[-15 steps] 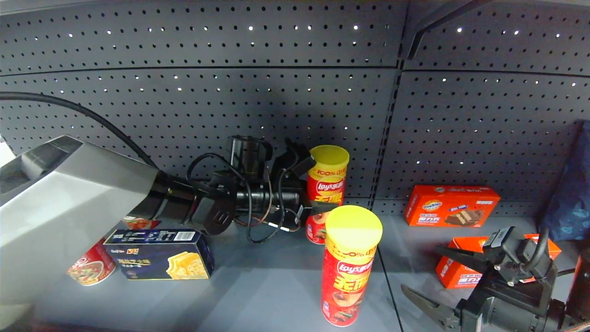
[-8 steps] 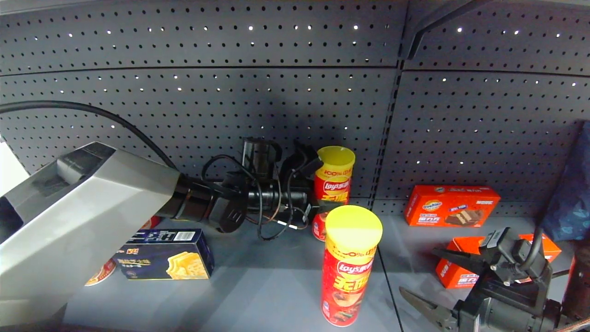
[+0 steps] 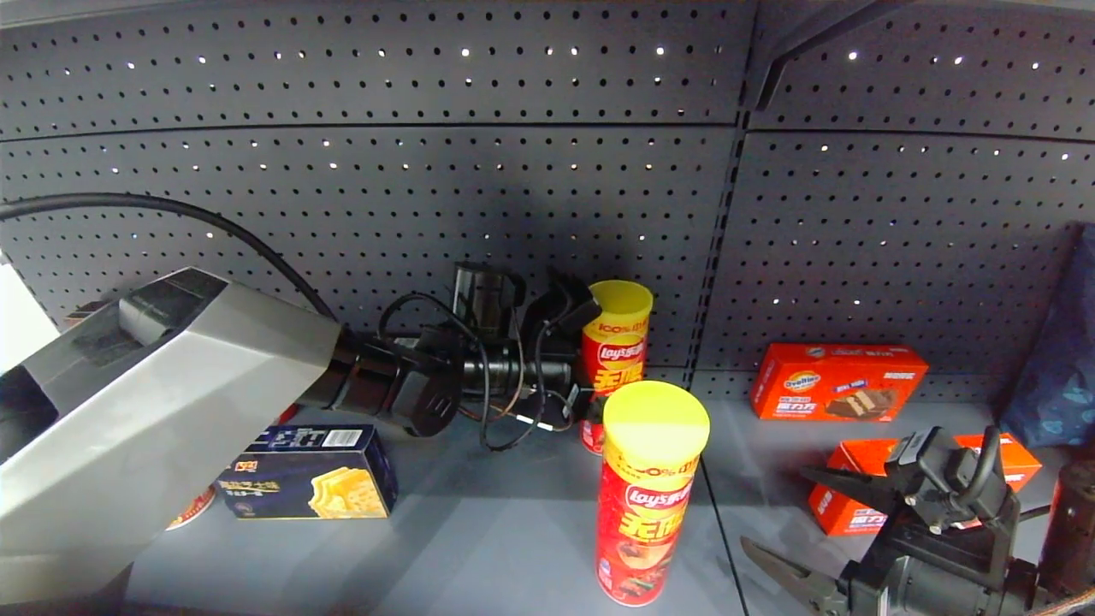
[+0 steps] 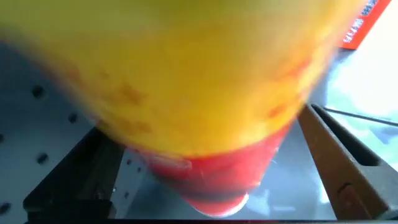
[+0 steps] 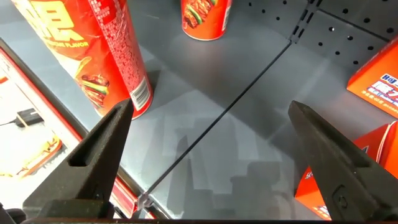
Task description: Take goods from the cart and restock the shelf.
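A red chips can with a yellow lid (image 3: 614,342) stands upright at the back of the grey shelf (image 3: 479,530), near the pegboard. My left gripper (image 3: 590,355) is open around it from the left side. The left wrist view has the can (image 4: 199,93) close up between my left gripper's (image 4: 208,146) two dark fingers (image 4: 329,155). A second, matching can (image 3: 652,496) stands free near the shelf's front edge. My right gripper (image 3: 783,512) hangs open and holds nothing at the front right; its wrist view has the front can (image 5: 93,50) beside my right gripper (image 5: 210,109).
A dark blue cracker box (image 3: 304,470) and a red tin (image 3: 192,505) lie at the left under my left arm. Two orange boxes (image 3: 834,381) (image 3: 864,505) sit on the right shelf section, with a blue bag (image 3: 1056,376) at the far right.
My left arm has pushed the can a little to the right and then lowered it toward the shelf. The right gripper has barely shifted and stays open.
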Robot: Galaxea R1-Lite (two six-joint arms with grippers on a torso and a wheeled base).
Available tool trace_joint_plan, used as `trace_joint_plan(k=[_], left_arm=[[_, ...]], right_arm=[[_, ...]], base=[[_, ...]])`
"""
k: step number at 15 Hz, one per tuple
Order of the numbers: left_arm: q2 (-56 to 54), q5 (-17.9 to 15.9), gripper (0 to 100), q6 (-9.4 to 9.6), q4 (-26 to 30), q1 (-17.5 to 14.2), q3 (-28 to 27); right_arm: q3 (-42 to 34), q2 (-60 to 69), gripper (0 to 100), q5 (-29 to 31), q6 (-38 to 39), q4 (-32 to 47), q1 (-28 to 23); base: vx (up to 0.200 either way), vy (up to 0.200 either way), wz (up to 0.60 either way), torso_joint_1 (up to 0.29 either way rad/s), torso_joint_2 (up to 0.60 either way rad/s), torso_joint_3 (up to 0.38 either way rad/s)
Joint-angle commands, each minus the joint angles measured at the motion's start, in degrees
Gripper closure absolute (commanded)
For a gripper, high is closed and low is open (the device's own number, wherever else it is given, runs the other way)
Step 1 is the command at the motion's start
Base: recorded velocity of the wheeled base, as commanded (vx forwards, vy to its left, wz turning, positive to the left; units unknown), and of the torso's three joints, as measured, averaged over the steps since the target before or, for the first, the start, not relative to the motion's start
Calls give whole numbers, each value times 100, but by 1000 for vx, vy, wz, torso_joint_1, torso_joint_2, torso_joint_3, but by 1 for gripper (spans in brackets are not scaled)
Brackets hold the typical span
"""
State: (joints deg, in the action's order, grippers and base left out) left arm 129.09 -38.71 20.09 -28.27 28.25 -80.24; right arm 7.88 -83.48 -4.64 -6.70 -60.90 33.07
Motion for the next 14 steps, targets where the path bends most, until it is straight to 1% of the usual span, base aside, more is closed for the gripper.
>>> trace_joint_plan(k=[1,2,3,4,5,7,9,10,11,13,14], left_arm=[[-314,12,0,12,-56,41,377],[-507,30,0,21,-91,41,667],[-762,47,0,74,-196,32,1045],[-903,56,0,92,-258,23,1247],[-1254,100,0,92,-425,-12,1757],[-1755,241,0,92,-574,-38,2364],[-2318,408,0,92,-592,-126,2935],[-2397,425,0,92,-592,-144,3005],[-2792,522,0,83,-583,-188,3313],[-3179,724,0,83,-583,-285,3647],[-3179,724,0,83,-583,-285,3656]], right_arm=[[4,-10,0,7,-15,0,6],[12,-28,0,16,-15,8,6],[12,-54,0,34,-15,8,6],[4,-63,0,34,-6,8,6],[30,-142,0,69,-15,44,24],[-14,-283,0,69,-50,61,59],[74,-485,0,69,-59,26,129],[83,-520,0,69,-59,17,129],[91,-661,0,69,-50,17,182],[153,-775,0,78,-50,8,208],[153,-775,0,78,-50,8,208]], base=[[0,0,0,0,0,0],[0,0,0,0,0,0],[0,0,0,0,0,0],[0,0,0,0,0,0],[0,0,0,0,0,0],[0,0,0,0,0,0],[0,0,0,0,0,0],[0,0,0,0,0,0],[0,0,0,0,0,0],[0,0,0,0,0,0],[0,0,0,0,0,0]])
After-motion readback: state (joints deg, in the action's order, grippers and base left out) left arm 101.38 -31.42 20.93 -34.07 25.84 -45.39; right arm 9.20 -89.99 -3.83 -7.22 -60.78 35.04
